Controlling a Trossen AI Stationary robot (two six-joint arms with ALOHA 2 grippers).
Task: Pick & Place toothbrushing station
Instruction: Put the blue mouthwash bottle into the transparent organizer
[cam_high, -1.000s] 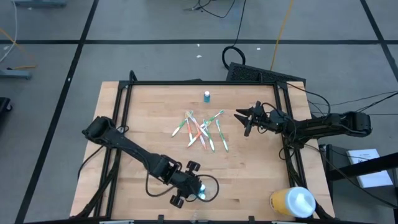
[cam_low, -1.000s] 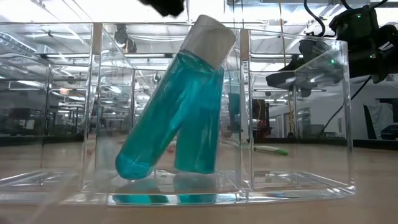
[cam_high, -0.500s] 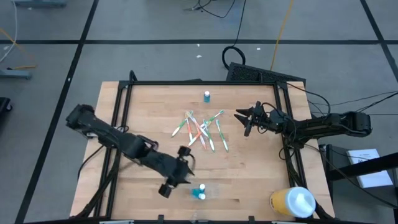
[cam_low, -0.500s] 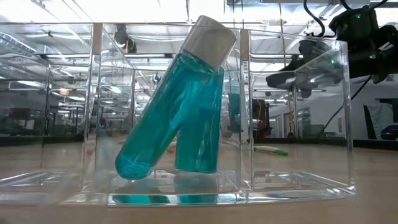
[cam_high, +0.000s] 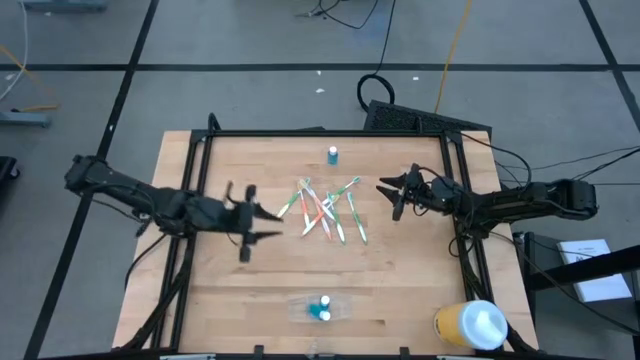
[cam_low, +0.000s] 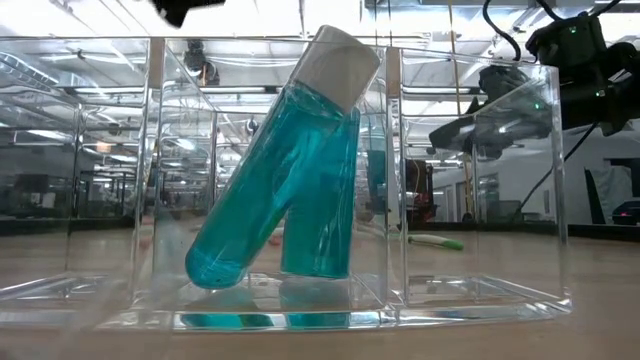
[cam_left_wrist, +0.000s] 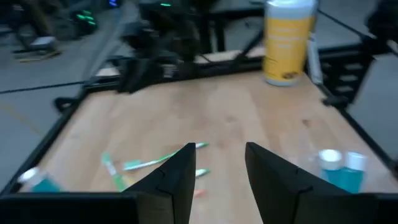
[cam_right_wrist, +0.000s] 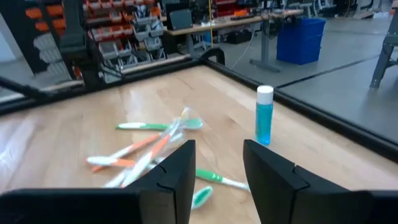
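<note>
The toothbrushing station (cam_high: 320, 309), a see-through holder, rests on its flat base near the table's front edge and fills the low view (cam_low: 480, 290). Its middle compartment holds two teal bottles (cam_low: 270, 190): one stands upright and the other, white-capped, leans against it. My left gripper (cam_high: 270, 224) hovers open left of the table's middle, well away from the station, pointing toward a pile of toothbrushes (cam_high: 325, 210). In its wrist view the open fingers (cam_left_wrist: 221, 171) frame bare wood. My right gripper (cam_high: 388, 197) waits open to the right of the pile, nothing between its fingers (cam_right_wrist: 217, 165).
A lone teal bottle (cam_high: 332, 154) stands near the far edge, beyond the toothbrushes. A yellow cup with a white lid (cam_high: 470, 325) sits at the near right corner. A black frame (cam_high: 320, 132) rims the table. Bare wood lies between the pile and the station.
My left gripper has drawn away from the station, going toward the table's far and left edges and rising, and has tipped up from pointing steeply down to nearly level. The station and its two bottles have stayed where they were.
</note>
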